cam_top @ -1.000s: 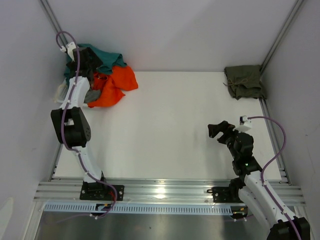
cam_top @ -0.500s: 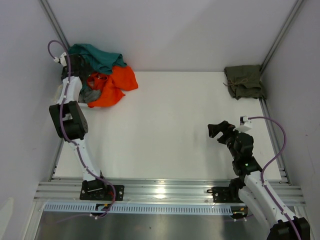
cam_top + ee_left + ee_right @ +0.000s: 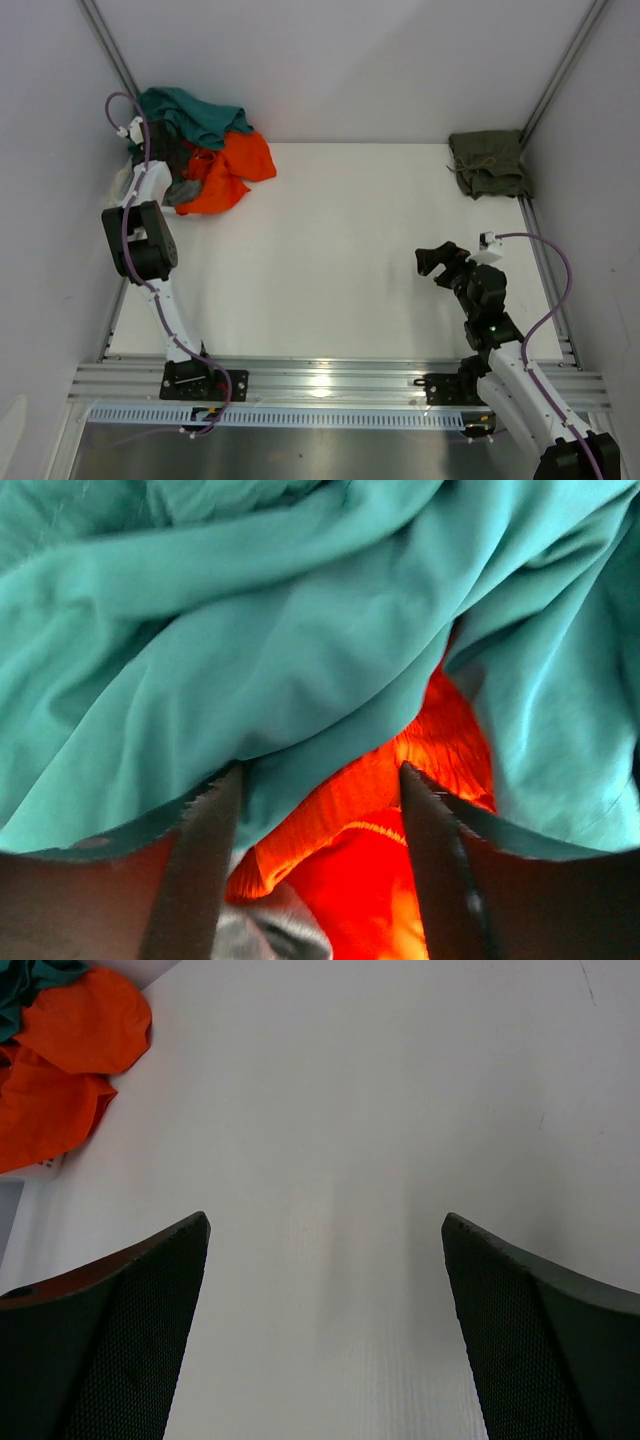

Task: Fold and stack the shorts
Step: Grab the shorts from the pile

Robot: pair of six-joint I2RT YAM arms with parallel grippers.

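With your left gripper (image 3: 320,775) spread at the teal shorts (image 3: 250,650), pinch teal only, not the orange cloth (image 3: 345,880); your right gripper (image 3: 324,1222) gapes idle.

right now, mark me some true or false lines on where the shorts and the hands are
1. The olive shorts lie at the far right corner of the table. True.
2. The teal shorts lie folded flat in the middle of the table. False: they are bunched in the far left corner, beside orange cloth.
3. The right hand grips the olive shorts. False: it is open over bare table, well apart from them.
4. The left hand has its fingers either side of teal and orange cloth. True.
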